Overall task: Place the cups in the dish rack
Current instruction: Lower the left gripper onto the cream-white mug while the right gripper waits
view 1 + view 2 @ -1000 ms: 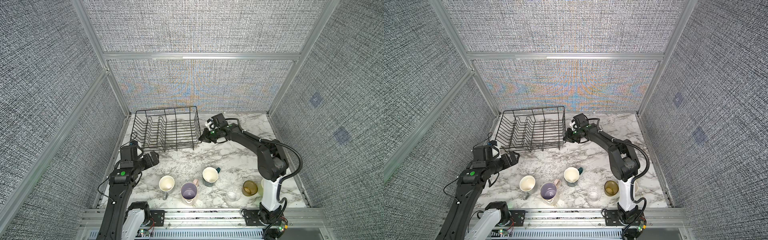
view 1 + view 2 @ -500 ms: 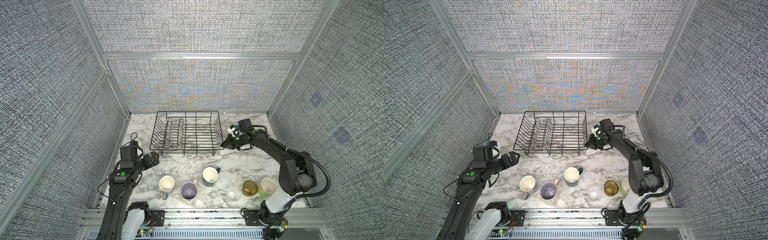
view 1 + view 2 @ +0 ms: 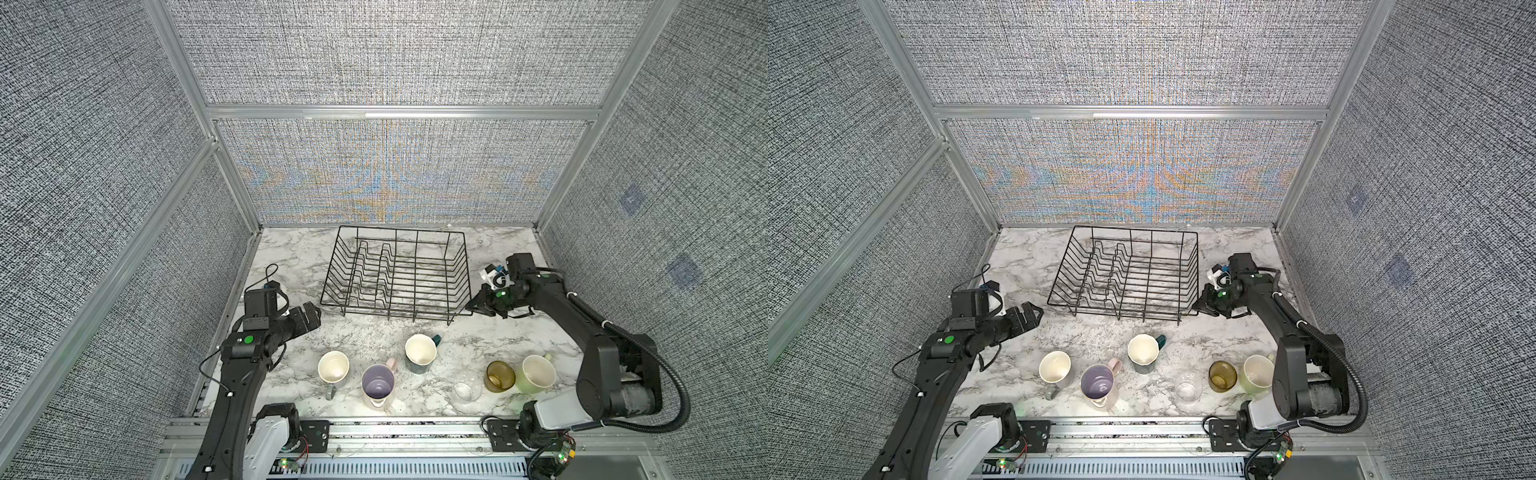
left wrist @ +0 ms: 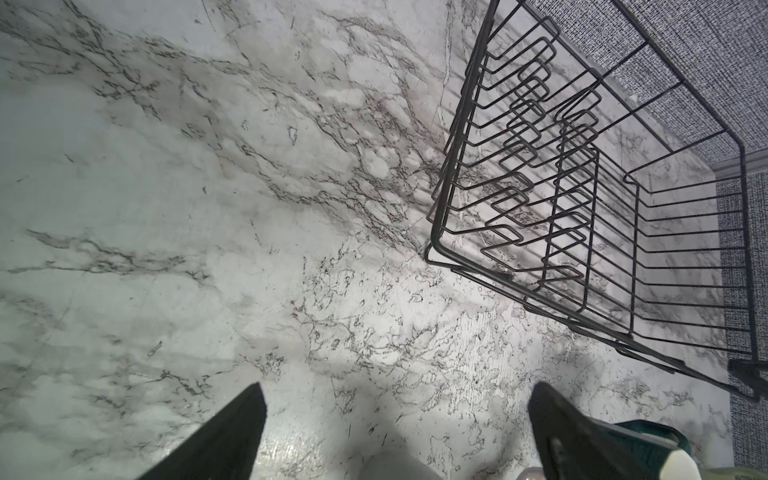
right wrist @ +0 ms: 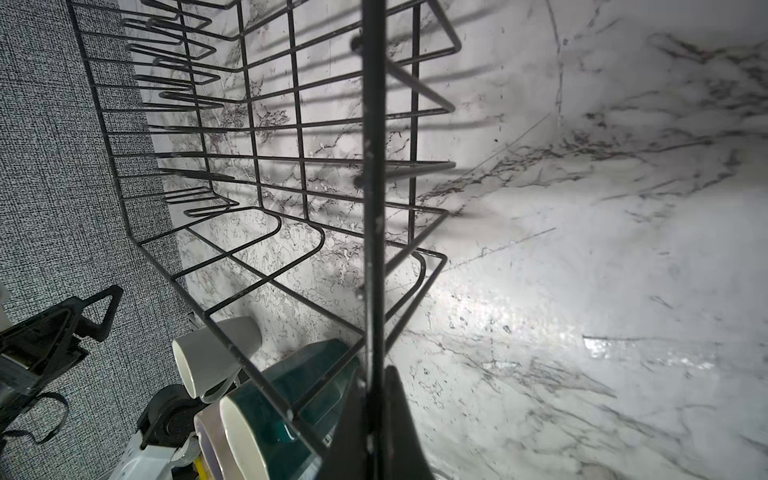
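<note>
The dish rack (image 3: 397, 276) stands on the marble table (image 3: 291, 266) toward the back wall, about midway across, with its upright dividers in its left half. Nothing lies in it.

The right tool (image 3: 471, 308) is at the rack's near right corner. In the right wrist view the right tool (image 5: 374, 374) has its fingers drawn close together with the rack's rim wire pinched between them, so it has hold of the rack by that corner.

The left tool (image 3: 314, 319) hangs above bare table just off the rack's near left corner, apart from it. In the left wrist view the left tool (image 4: 397, 388) has its two fingers spread wide with nothing between them.

All six cups stand upright on the table in a loose row near the front edge, outside the rack. From the left they are the grey mug (image 3: 333, 368), the pink mug (image 3: 377, 384) just beside it, and the teal mug (image 3: 420, 354) a little farther back with its handle pointing toward the rack. Then come the clear glass (image 3: 467, 386), the amber glass (image 3: 500, 376) and the yellow-green cup (image 3: 537, 374), which sit close together near the base of the right arm. The amber glass and the yellow-green cup look as if they are touching
</note>
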`<state>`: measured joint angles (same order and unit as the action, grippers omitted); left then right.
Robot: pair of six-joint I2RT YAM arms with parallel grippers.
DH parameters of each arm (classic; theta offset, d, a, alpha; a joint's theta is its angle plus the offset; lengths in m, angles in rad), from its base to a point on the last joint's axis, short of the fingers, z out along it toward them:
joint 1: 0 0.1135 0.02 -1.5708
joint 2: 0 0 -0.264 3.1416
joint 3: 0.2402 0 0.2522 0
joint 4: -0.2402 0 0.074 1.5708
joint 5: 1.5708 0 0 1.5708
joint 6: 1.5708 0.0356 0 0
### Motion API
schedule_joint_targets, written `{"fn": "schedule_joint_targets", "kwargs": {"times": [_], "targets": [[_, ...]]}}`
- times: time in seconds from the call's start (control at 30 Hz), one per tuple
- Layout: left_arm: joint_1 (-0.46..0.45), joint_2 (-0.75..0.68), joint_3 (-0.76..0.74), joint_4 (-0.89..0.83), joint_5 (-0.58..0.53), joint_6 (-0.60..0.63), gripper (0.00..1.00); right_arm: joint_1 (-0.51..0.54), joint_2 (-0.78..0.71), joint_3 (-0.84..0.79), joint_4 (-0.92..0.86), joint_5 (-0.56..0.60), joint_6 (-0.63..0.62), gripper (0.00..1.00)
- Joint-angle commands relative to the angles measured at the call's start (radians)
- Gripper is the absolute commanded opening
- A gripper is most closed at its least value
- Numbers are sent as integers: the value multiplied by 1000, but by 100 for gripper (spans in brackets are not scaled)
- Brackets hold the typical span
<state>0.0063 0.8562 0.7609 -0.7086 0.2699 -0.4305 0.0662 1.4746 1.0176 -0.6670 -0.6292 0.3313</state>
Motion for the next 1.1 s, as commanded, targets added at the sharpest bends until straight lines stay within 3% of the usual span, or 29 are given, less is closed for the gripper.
{"fn": "schedule_joint_targets", "kwargs": {"times": [0.0, 0.07, 0.2, 0.37, 0.5, 0.73, 1.07], "targets": [[-2, 22, 17, -14, 51, -62, 99, -2, -39, -10, -28, 14, -6, 21], [-2, 36, 26, -36, 100, -95, 99, -2, -65, -7, -39, 34, -5, 29], [-2, -2, 19, -104, 166, -139, 94, -2, -145, -16, -30, 51, 26, 34], [-94, -16, 50, -206, 112, -186, 88, 1, -236, -9, -23, 68, 54, 36], [-160, 4, 90, -346, 7, -231, 86, 11, -284, 15, -47, 83, 61, 37], [-181, -93, 114, -551, -148, -266, 76, 38, -358, 30, -89, 143, 44, 37], [-258, -24, 21, -466, -41, -286, 71, 77, -334, 39, -44, 123, 87, 37]]}}
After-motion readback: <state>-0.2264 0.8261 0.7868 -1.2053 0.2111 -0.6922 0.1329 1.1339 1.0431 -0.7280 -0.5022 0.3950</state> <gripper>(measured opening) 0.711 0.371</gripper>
